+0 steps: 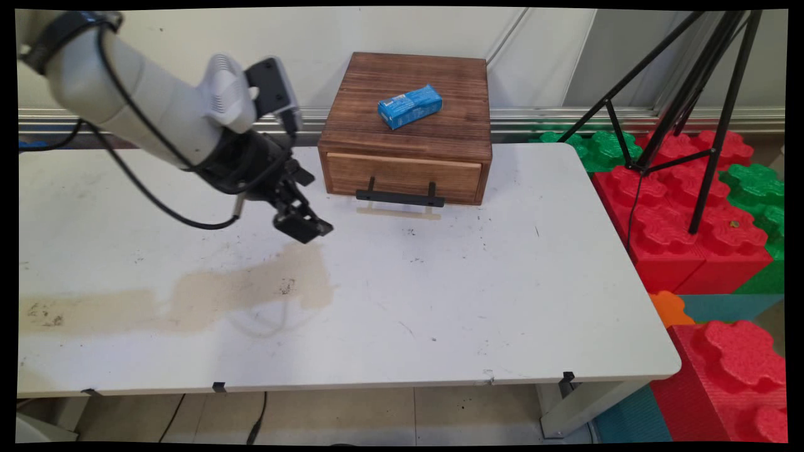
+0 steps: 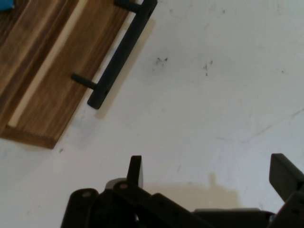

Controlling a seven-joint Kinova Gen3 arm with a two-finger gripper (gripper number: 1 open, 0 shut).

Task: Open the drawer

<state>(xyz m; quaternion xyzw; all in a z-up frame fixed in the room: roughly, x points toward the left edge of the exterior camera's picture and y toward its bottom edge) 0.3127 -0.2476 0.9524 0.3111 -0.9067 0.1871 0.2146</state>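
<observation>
While spread (empty), end effector [image 1: 304,225] nears drawer handle [image 1: 400,198].

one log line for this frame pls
gripper: open, empty, above table | nearest: drawer handle, apart | drawer box: shut | blue packet: on box top

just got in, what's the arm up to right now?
The gripper is open and holds nothing, hanging over the white table left of the wooden drawer box. The drawer looks closed, its black handle untouched. A blue packet lies on top of the box. A tan shadow marks the table under the gripper.
</observation>
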